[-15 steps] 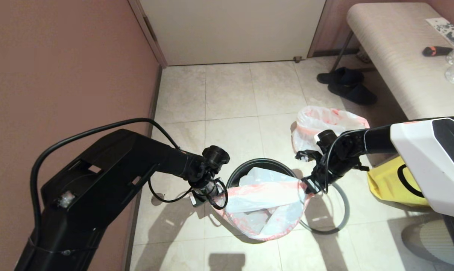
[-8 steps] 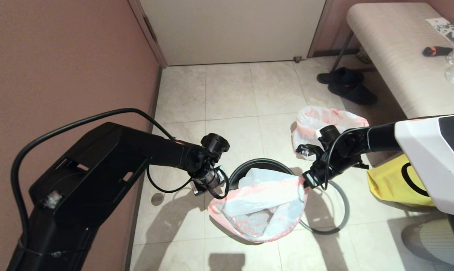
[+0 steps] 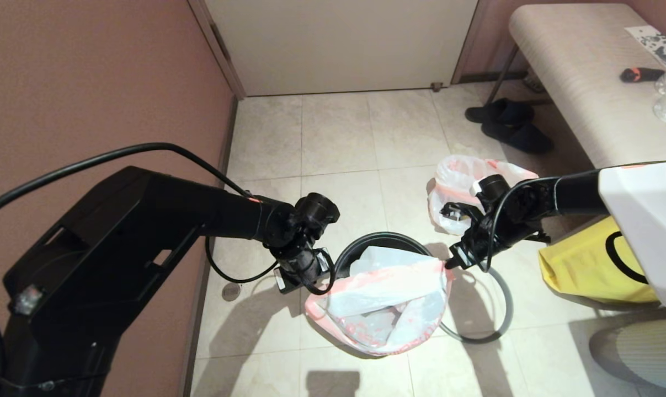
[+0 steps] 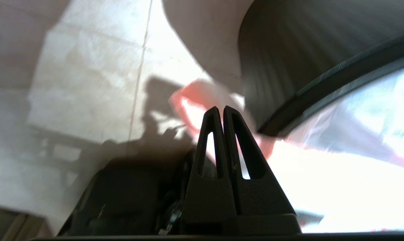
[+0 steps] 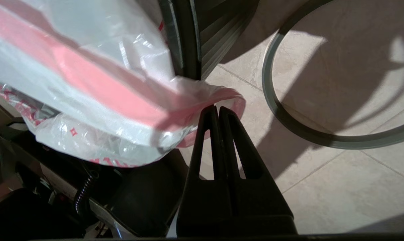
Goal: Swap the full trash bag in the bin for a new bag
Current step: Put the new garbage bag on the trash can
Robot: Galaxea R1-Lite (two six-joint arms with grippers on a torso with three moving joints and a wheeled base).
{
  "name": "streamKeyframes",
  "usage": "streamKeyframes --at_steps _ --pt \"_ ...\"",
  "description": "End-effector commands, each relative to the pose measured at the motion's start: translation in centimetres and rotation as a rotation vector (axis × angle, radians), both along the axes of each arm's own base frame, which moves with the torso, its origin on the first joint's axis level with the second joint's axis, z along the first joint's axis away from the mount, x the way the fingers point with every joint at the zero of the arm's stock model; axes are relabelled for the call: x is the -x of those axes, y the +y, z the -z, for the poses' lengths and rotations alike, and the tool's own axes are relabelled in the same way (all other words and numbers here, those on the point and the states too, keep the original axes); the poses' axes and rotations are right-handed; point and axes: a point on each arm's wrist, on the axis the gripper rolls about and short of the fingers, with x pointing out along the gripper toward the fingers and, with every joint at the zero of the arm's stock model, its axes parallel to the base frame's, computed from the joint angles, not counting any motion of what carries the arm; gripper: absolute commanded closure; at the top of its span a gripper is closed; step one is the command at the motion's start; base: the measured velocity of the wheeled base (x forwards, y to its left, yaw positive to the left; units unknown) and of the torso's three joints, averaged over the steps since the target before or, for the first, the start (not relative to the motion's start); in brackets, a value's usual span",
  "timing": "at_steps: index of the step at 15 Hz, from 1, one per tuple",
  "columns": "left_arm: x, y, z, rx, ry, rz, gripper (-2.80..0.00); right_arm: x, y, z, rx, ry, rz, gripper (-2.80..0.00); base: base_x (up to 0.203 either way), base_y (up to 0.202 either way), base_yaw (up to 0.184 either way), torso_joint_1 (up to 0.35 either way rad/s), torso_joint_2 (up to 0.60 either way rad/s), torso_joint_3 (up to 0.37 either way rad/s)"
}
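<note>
- Left tool (image 3: 310, 278), fingers pressed together on the pink-red rim band of the new bag (image 3: 385, 300), hangs beside the bin's (image 3: 366, 245) left wall.
- Right tool (image 3: 449, 264), likewise pinched on the band, holds the opposite end, just right of the bin.
- Both arms reach inward and down from either side.
- The limp bag stretches left to right between the tools, mouth spread across the bin's near rim.
- The grey ring (image 3: 501, 314) lies on the floor, right of the bin.
- The full trash bag (image 3: 465, 182) sits on the floor beyond the right tool.
</note>
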Motion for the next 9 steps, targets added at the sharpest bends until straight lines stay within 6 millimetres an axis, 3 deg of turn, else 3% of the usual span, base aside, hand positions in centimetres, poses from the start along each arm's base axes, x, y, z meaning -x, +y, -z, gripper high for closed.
streamKeyframes --at_steps 1,5,9 --pt "1.2 0.3 -1.7 -0.005 0.013 0.001 0.0 2.0 0.1 -2.8 0.031 -0.009 -0.029 0.0 0.0 0.0 0.0 0.0 0.0 0.0" --pt "1.9 1.0 -2.8 -0.023 0.033 -0.005 0.0 3.6 1.9 -3.1 0.263 0.013 -0.009 0.0 0.0 0.0 0.0 0.0 0.0 0.0" --pt "2.0 1.1 -2.6 -0.035 0.052 -0.009 0.0 4.1 3.6 -1.2 0.438 0.057 -0.006 0.0 0.0 0.0 0.0 0.0 0.0 0.0"
